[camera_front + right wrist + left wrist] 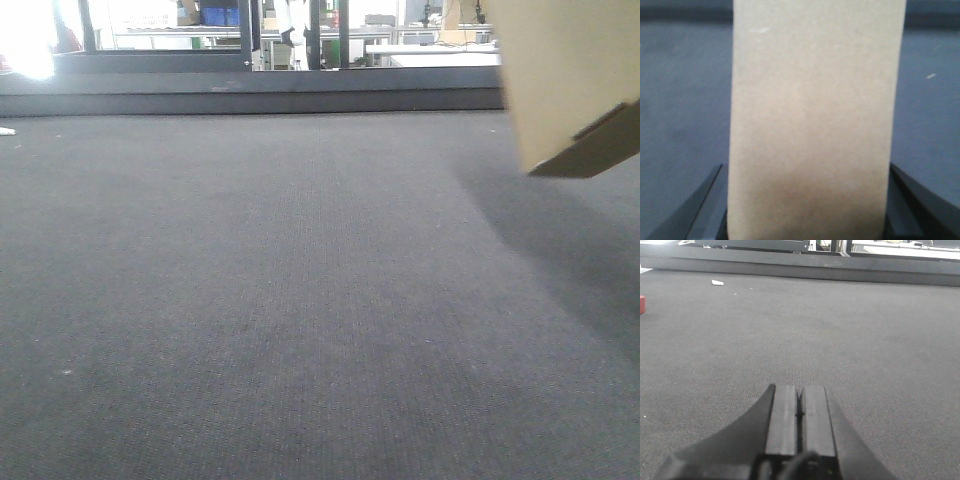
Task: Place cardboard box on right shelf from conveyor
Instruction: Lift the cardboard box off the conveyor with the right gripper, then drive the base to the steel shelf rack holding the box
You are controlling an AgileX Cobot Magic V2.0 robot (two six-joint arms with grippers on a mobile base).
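The cardboard box looked like plain thin corrugated stuff, so I'd guess light and fairly stiff, but easy to dent if squeezed hard, and the smooth faces could slip. Taking it across the narrow width seemed sensible. That's how the right pincer had it: a dark finger at each long edge, clamped on the box. From the front it hung tilted at the upper right, apparently clear of the conveyor, with its shadow on the belt below. The left pincer sat empty over the belt, fingers pressed together.
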